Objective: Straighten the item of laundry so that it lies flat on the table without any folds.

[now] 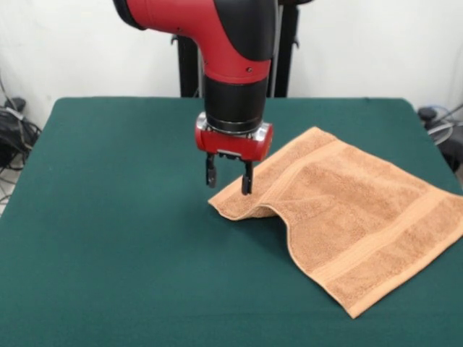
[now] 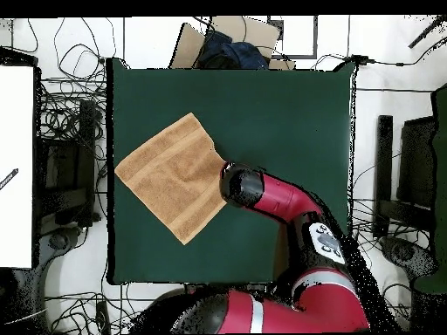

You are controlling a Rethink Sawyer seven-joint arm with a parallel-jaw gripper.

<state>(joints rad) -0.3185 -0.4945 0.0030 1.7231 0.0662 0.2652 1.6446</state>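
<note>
A: What did the front view hold, by count?

B: One towel, one table, one arm with one gripper. The two fingers stood apart, pinching nothing, their tips hanging at the towel's left corner; whether they touched the cloth I couldn't tell.

A: Anything around it?

B: Cables lay on the floor off both sides of the table. The black pedestal rose behind the arm.

A: And the towel itself?

B: It lay on the table's right half, turned like a diamond, its right corner running out of frame. Peach-orange terry, with woven bands along two edges. The left edge humped up in a small wrinkle just below the gripper.

A: Overhead?

B: Again one towel, on the left part of the green table. The arm's wrist covered the gripper and the towel's corner nearest the table's centre. Tangled cables ringed the table; a dark bundle sat on cardboard past the top edge.
</note>
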